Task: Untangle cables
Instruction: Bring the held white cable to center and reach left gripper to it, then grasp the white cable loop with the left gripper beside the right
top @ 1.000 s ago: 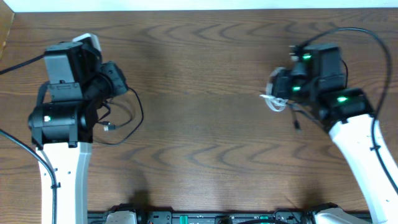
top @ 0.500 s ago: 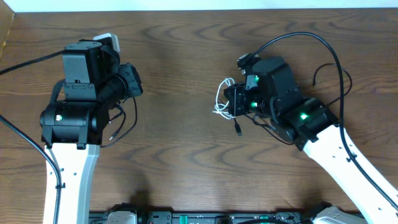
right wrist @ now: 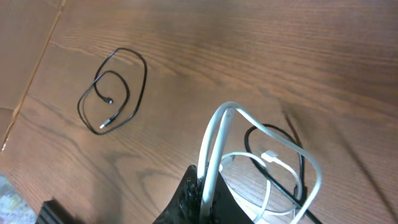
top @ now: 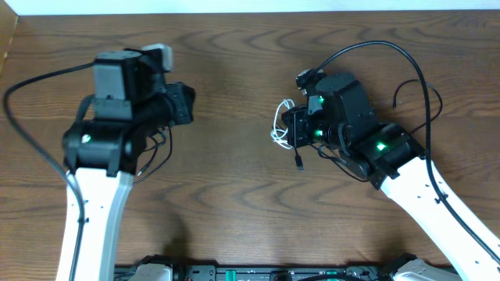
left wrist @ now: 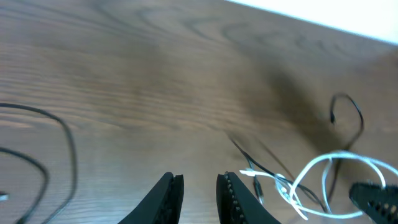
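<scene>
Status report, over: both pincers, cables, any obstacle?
Left pincer slightly open, empty. Right pincer shut on white cable, black cable tangled in. Second black cable loose on table. No obstacle seen.

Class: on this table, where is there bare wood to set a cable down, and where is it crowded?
Bare: the table strip between the left gripper and the white cable, and the far edge. Crowded: around the right gripper, and the black cable loop beside the left arm.
</scene>
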### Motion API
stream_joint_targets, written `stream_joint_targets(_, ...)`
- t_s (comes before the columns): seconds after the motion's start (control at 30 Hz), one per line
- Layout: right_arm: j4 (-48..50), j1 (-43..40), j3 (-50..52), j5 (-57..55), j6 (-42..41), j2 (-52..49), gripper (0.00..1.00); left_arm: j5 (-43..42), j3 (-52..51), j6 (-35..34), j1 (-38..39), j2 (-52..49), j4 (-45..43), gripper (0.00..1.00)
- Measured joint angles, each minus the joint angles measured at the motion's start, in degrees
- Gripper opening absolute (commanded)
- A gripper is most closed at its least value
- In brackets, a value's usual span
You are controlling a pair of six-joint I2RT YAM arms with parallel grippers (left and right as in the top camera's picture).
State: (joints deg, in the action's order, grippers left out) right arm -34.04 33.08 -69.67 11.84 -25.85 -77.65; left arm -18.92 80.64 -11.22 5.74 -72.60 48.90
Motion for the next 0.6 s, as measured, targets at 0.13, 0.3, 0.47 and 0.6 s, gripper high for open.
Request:
stream_joint_targets(0.13, 0.2, 0.0, 0.0, -1.7, -0.1, 0.0, 0.01, -3.4, -0.4, 1.9, 2.8, -3.8, -1.0, 0.29)
stream_joint_targets(0.3, -0.4, 0.0, 0.0, -5.0, -1.8, 0.0, 0.01, -6.8, -0.5, 3.7, 6.7, -8.9, -2.8, 0.3)
stream_joint_targets(0.47, -0.4, -0.4, 0.0, -6.4, -2.6, 0.0, 0.01, -12.6, -0.5, 6.3, 9.0, -13.8, -4.7, 0.3)
stream_joint_targets(0.6, -0.4, -1.8, 0.0, -6.7, -2.8, 0.5, 0.01, -18.9, -0.5, 8.3, 9.2, -18.0, -6.6, 0.29)
